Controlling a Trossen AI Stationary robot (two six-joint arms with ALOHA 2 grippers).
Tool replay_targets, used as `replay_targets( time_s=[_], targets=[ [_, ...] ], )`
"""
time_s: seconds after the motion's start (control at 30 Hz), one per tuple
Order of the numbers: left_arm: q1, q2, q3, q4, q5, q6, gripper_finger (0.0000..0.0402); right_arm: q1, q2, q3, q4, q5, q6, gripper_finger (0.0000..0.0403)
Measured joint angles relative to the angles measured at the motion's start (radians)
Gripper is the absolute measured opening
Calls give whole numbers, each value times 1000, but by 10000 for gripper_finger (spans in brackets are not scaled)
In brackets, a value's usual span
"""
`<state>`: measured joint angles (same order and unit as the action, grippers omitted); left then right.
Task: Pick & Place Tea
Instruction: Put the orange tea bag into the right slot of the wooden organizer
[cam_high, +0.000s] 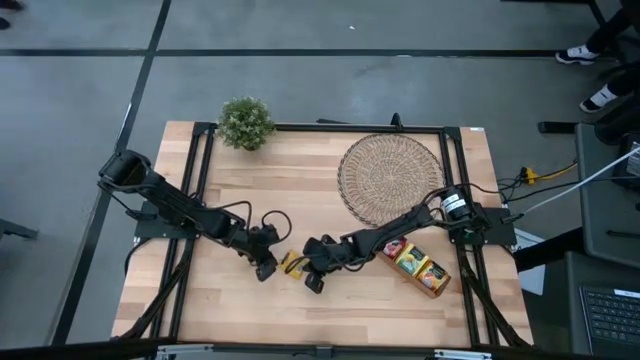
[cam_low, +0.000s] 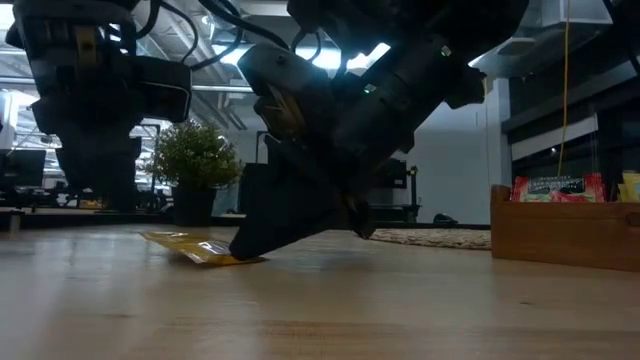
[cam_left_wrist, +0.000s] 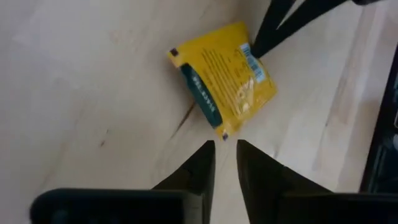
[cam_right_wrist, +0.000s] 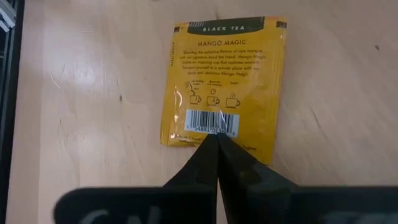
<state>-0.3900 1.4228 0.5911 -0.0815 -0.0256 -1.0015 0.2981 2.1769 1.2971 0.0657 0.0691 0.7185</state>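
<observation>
The yellow sachet (cam_right_wrist: 224, 81) lies on the bare wood of the table (cam_high: 230, 310), between the two grippers. Its wrapper reads black tea, mango flavour, with a barcode along the edge nearest the right arm. In the low view one edge is raised slightly off the wood while the rest lies flat.

The right gripper (cam_right_wrist: 216, 140) has its two fingers brought fully together, and their tips sit on the barcode edge of the sachet. The grip appears to be a pinch on that thin edge, which would account for the raised side, but whether the foil is actually caught between the tips or only pressed beneath them cannot be told. A pinch at the edge is the likely method because a flat packet offers no other purchase from above.

The left gripper (cam_left_wrist: 225, 146) stands just beside the opposite corner of the sachet, fingers a small way apart and not touching it. Nothing is held between them. This position suits taking hold of the packet while the other arm steadies it.

Beyond the right gripper, in front of its forearm, the wooden tray (cam_high: 437, 287) holds further sachets in red and yellow wrappers. The woven mat (cam_high: 385, 185) lies past the tray, and a small potted plant (cam_high: 245, 122) stands at the far edge of the table.
</observation>
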Motion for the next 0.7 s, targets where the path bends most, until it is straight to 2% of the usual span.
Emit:
replay_targets(
  time_s=[0.4,0.57,0.7],
  targets=[
    [0,156,2,144,72,-100,120,0,4,-1,27,14,-31,6],
    [0,181,3,184,67,-68,120,0,4,-2,30,16,-40,5],
    [0,178,0,219,43,-17,102,0,5,-2,34,16,-40,10]
  ],
)
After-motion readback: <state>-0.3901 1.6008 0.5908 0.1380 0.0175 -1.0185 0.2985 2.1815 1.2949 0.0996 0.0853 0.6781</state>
